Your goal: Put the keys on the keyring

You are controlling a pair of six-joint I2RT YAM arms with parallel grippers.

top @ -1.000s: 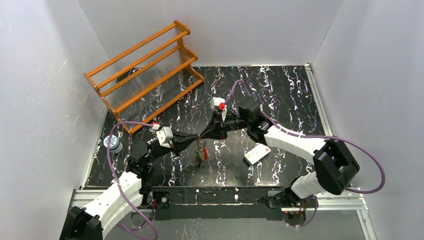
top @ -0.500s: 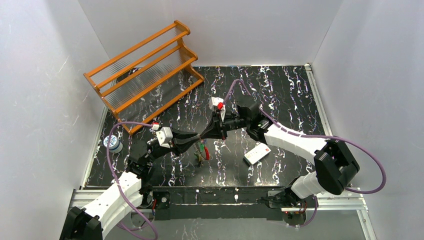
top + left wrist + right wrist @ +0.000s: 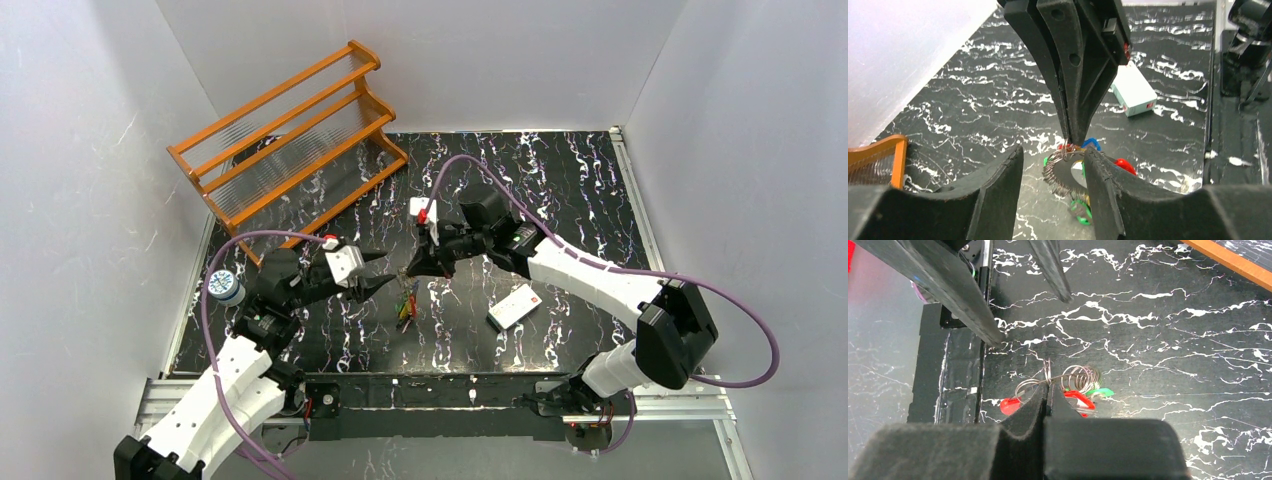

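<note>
tabletop (image 3: 580,190): black, marble-patterned, white veining, slight sheen. keyring (image 3: 1075,376): thin bright metal wire, shiny. keys (image 3: 1079,401): glossy coloured plastic heads (blades too small to judge). rack (image 3: 290,140): orange-brown varnished wood. right end effector (image 3: 1047,390): matt black, rough-edged pads.

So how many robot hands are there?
2, none hidden. The left hand is open, just left of the keys. The right hand is pinched shut on the keyring, keys bunched under it.

Plain white walls (image 3: 80,200); black marbled tabletop (image 3: 560,190); orange wooden rack (image 3: 285,150) far-left corner.
</note>
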